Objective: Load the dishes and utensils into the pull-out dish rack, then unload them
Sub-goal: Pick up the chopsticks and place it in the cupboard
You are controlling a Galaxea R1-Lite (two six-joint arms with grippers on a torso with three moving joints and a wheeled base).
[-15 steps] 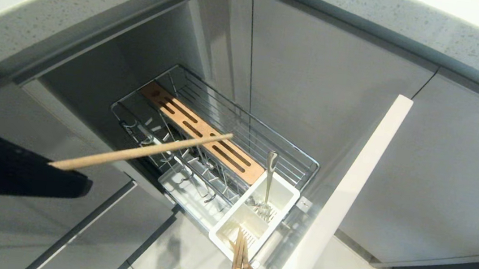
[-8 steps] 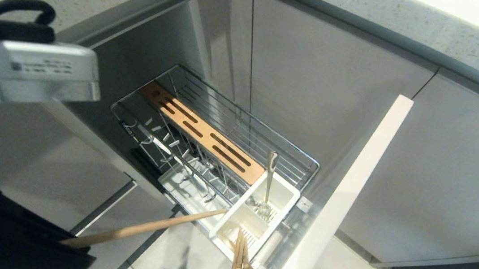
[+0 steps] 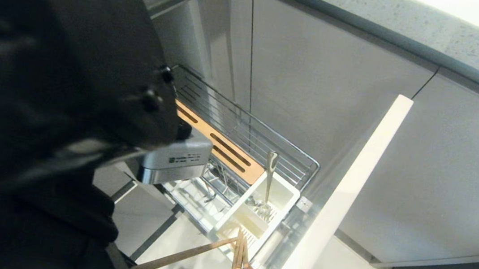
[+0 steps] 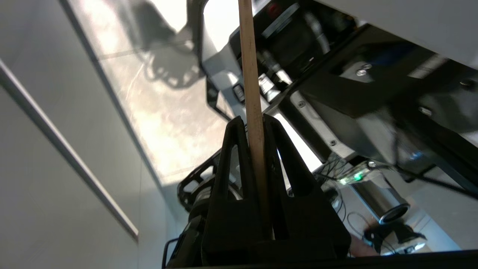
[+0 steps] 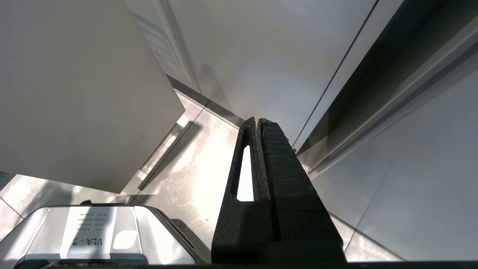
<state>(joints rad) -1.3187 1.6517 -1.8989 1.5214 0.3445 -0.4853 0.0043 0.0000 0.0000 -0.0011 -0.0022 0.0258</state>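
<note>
Pull-out dish rack (image 3: 265,148) drawn out of the cabinet, chrome wire with a slotted wooden strip (image 3: 220,148). Its white caddy (image 3: 252,219) holds an upright silver utensil (image 3: 269,178) and, in the near compartment, light wooden chopsticks (image 3: 240,254). Left end effector (image 4: 254,123) clamped on a single pale chopstick (image 4: 251,86), whose tip lies at the caddy's near compartment. Right end effector (image 5: 258,123) closed, empty, well above the floor. The silver housing (image 5: 82,235) bears writing seen upside down, possibly "VLA - 9"
</note>
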